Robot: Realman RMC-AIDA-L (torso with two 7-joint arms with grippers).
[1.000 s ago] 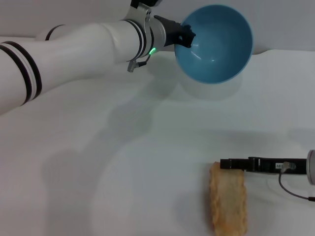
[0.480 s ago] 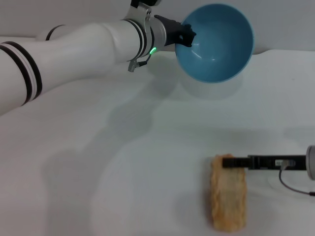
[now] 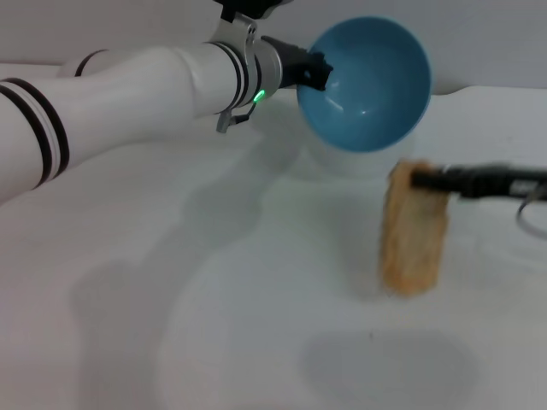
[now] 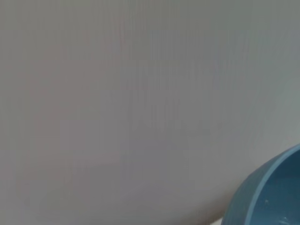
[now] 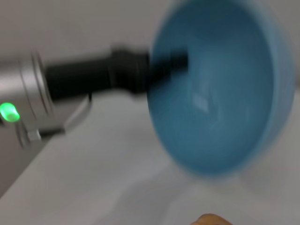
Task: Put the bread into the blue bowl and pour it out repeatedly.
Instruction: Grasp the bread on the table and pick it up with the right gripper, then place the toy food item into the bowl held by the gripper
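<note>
The right hand (image 3: 420, 178), clamped on the bread (image 3: 414, 226), has lifted it off the counter (image 3: 171, 325) toward the blue bowl (image 3: 367, 81), tilted in the left hand's (image 3: 318, 70) closed grip, ready for loading.

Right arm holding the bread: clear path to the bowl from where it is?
Probably yes. The right gripper holds the bread in the air just below the bowl, which the left gripper holds tipped, mouth open, nothing between.

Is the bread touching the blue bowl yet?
Apart. Head view shows white table between the bread, hanging from the right gripper, and the blue bowl.
</note>
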